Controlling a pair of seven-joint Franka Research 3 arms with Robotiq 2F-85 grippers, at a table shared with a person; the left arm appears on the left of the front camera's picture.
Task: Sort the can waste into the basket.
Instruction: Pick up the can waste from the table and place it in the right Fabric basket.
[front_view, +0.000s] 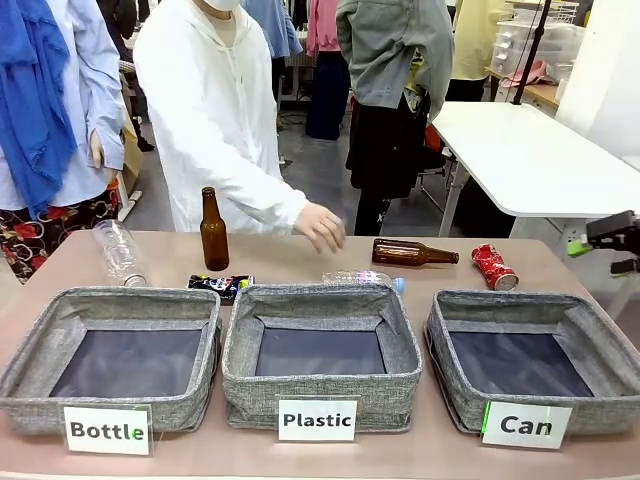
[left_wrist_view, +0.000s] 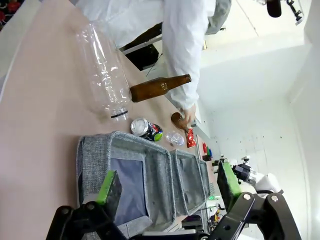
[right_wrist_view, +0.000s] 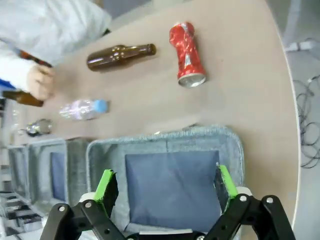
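The right claw hangs wide open and empty above the grey Can basket, its green-padded fingers pointing down toward the dark lining. Beyond the basket's far rim, the crushed red-and-silver can lies on its side on the table. It is apart from the basket and just right of a lying brown bottle.

The left claw is likewise spread wide with nothing between its fingers, poised beyond the Bottle basket at the other end of the row. The black printed can lies on its side behind the gap between that basket and the Plastic basket, at the foot of an upright brown bottle.

Across the table, a person in a white top leans in with one arm stretched forward. The hand is held palm-down with fingers loosely curled above the table, near a small clear plastic bottle.
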